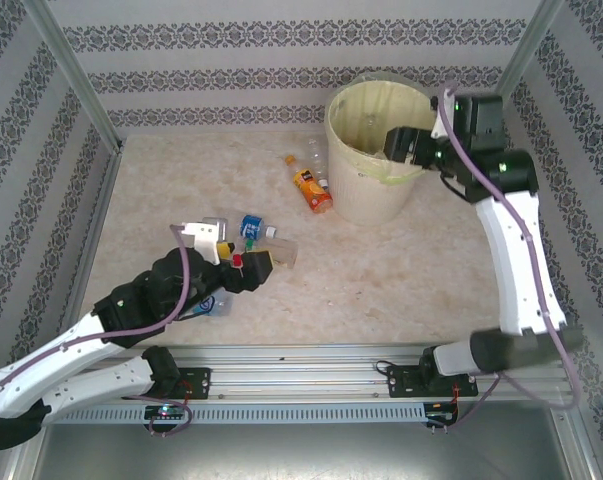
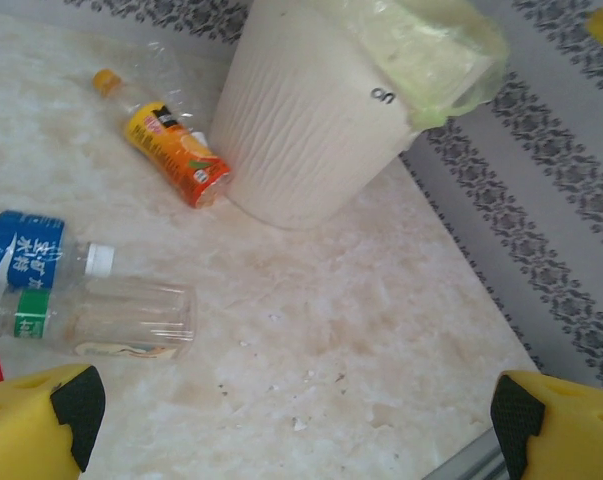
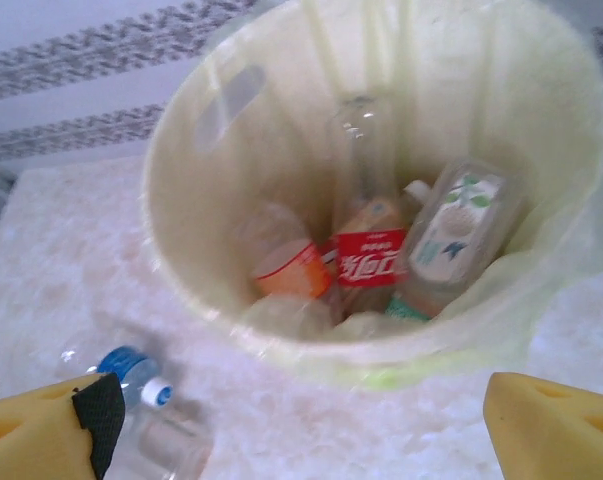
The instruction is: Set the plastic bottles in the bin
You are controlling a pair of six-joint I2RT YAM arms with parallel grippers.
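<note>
One cream bin (image 1: 366,205) stands at the far right of the table (image 1: 381,270). At least four bottles lie inside it, among them a red-labelled bottle (image 3: 371,265). At least four more are on the table: an orange-labelled bottle (image 2: 171,150) just beside the bin's foot, and a blue-labelled bottle (image 2: 26,250) and a green-labelled bottle (image 2: 91,320) side by side near the left gripper (image 2: 293,405), whose fingers are spread wide and empty. The right gripper (image 3: 296,410) hovers at the bin's rim, fingers wide, holding nothing. The bottles look empty, light, thin-walled and slippery; the labelled middle seems the best place to grip.
</note>
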